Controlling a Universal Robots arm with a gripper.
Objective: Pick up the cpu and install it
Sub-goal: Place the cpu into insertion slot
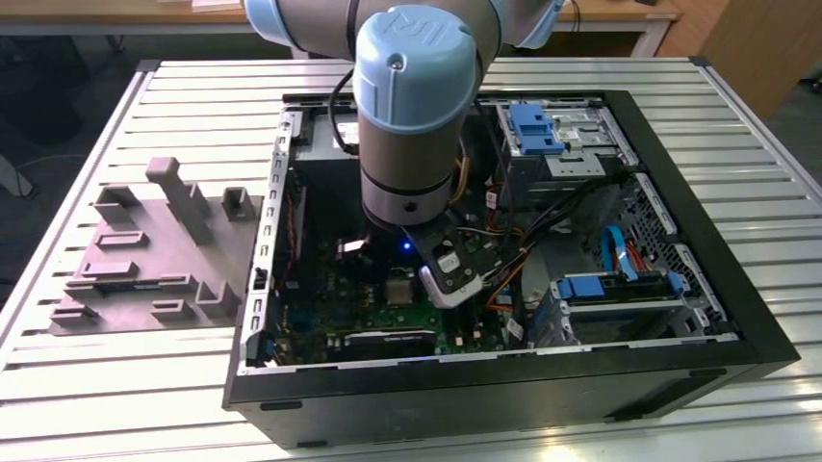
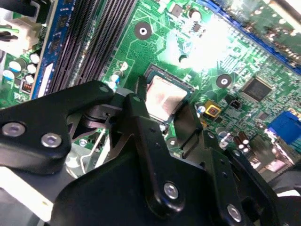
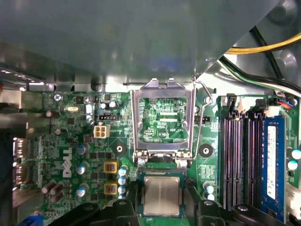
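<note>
The cpu is seated in the motherboard socket, inside the computer case, just below the exterior view's centre. The gripper is spread open astride it, not touching.

This looks like a robotics lab or workshop. A robot arm reaches into an open computer case lying on a slatted metal table. A grey tray of moulded holders sits beside the case, and wooden furniture stands behind.
</note>
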